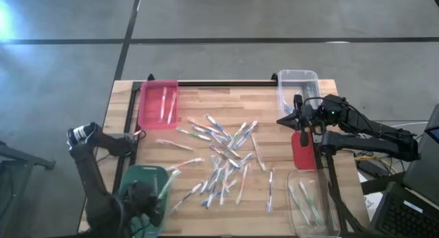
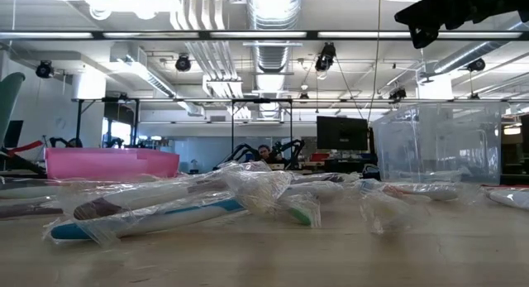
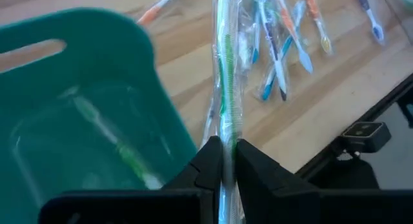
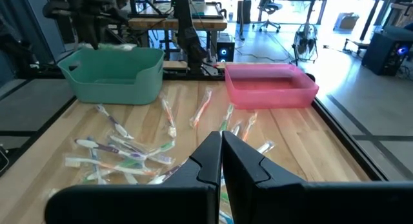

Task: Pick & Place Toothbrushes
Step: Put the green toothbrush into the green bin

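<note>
Several wrapped toothbrushes (image 1: 223,156) lie scattered on the middle of the wooden table. At the near left, my left gripper (image 3: 227,153) is shut on a green toothbrush (image 3: 226,69) in clear wrap, beside the green bin (image 3: 77,50). In the high view this gripper (image 1: 159,195) hangs over the bin's right rim. One green toothbrush (image 3: 116,143) lies on the bin's floor. My right gripper (image 4: 221,143) hovers shut with nothing between its fingers at the far right (image 1: 285,119), next to a clear bin (image 1: 297,77). My left gripper pinches the wrapped green toothbrush between its two fingers, on the stretch just past the green part of the handle (image 3: 227,135). The fingers slant down from the near left. The toothbrush runs on straight ahead of them, lifted clear of table and bin.
A pink bin (image 1: 147,108) at the far left holds two toothbrushes (image 1: 167,104). A second clear bin (image 1: 312,204) at the near right holds a few more. A red block (image 1: 302,150) lies under the right arm. A black rail (image 1: 226,82) runs along the far edge.
</note>
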`<state>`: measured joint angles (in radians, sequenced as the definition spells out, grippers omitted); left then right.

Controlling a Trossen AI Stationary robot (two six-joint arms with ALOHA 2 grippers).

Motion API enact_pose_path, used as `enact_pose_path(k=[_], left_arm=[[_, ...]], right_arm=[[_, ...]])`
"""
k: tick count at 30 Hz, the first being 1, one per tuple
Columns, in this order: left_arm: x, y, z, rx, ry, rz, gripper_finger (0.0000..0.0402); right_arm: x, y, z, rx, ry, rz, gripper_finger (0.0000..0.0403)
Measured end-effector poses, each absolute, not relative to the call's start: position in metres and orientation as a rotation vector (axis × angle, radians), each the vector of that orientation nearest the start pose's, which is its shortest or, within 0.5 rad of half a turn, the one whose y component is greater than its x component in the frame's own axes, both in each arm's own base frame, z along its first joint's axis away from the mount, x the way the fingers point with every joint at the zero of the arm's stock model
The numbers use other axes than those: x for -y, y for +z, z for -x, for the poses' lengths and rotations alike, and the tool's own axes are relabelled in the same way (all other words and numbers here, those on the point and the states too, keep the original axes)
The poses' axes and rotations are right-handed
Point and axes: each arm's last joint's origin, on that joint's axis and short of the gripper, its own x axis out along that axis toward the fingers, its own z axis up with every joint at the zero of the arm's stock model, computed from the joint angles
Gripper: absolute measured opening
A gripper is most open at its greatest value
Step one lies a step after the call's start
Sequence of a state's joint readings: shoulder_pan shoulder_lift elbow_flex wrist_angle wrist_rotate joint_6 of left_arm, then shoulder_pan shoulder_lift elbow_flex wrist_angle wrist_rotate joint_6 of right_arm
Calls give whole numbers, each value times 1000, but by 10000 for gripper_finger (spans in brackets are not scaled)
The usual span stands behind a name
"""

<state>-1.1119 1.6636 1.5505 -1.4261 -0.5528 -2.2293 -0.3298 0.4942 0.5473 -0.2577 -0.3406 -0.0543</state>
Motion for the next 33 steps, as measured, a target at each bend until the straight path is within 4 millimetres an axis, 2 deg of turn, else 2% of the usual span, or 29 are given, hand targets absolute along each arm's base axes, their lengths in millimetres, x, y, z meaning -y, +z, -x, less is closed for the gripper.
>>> enact_pose_path(k=[6,13,33], left_arm=[[269,299,-125,-808,786,873,37],[277,288,-126,-830,807,857,37],[288,263,-118,-1040,972,803,37]], right_arm=[[30,282,-119,-193,16,-15,8],[30,282,-119,-193,16,-13,8],[30,282,-119,-193,16,-13,8]])
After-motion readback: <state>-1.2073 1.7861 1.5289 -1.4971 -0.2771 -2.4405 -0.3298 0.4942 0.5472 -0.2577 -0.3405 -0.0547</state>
